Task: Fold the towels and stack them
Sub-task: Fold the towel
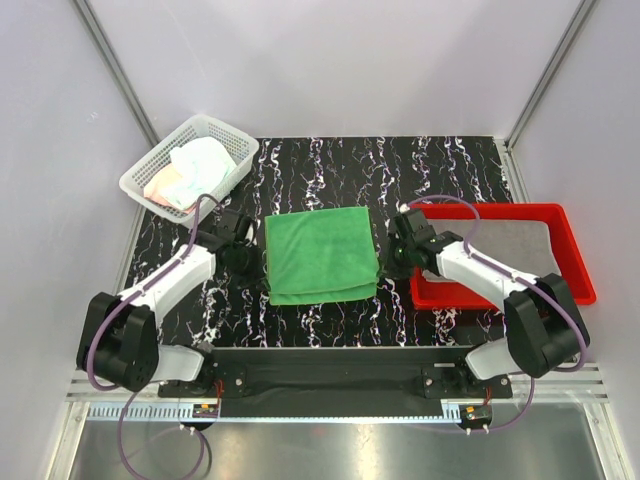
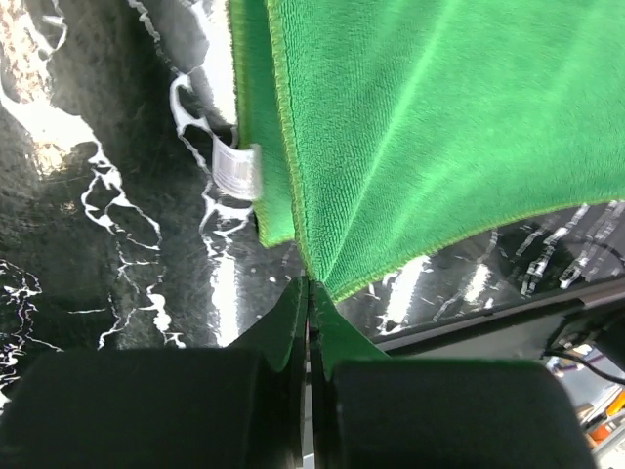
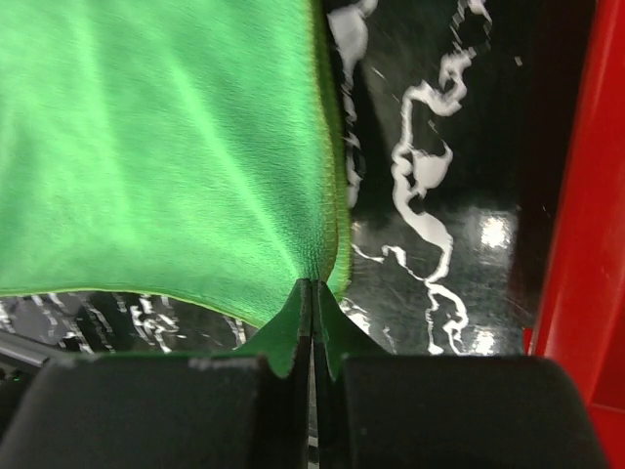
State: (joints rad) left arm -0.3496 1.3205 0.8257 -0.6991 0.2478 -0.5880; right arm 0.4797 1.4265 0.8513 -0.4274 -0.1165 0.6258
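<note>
On black white-veined counter (image 1: 320, 160): folded green microfibre towel (image 1: 320, 255), centred. Left jaws, right jaws pinched shut on its opposite side edges, probably to lay current fold down.

The green towel (image 2: 430, 127) is cut off by the left wrist view's top and right edges; its white tag (image 2: 237, 171), centre left, is too blurred to read.
</note>
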